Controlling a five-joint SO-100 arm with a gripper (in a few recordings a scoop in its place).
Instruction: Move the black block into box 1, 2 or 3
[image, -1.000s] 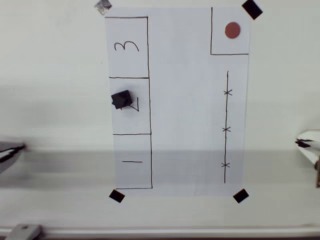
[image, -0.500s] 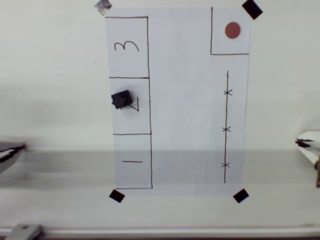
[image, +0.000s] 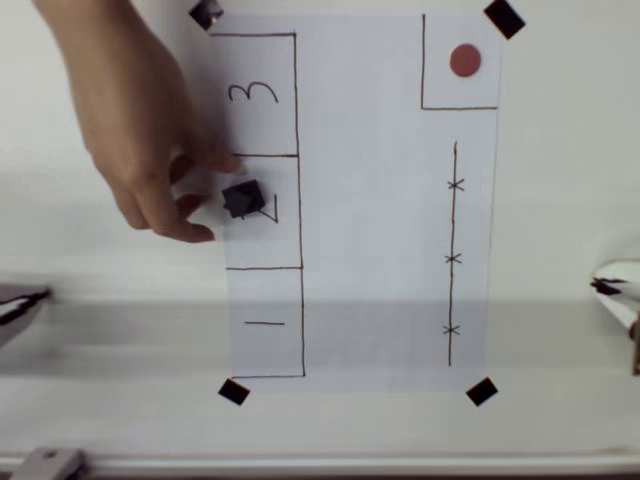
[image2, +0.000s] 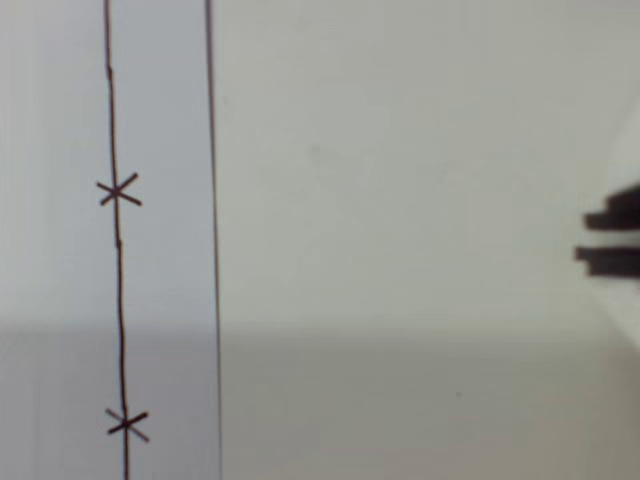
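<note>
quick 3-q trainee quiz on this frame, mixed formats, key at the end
1. True or false: the black block lies inside the box marked 2, in the overhead view.
2. What is reaching toward the block? A) the gripper B) a person's hand C) nothing
3. Fill in: the red dot sits in a pen-drawn square at the paper's upper ____ corner, overhead view.

Key: 1 true, mostly within it at the left side. 2 B, fingers close beside the block; contact unclear. 3 right.
</note>
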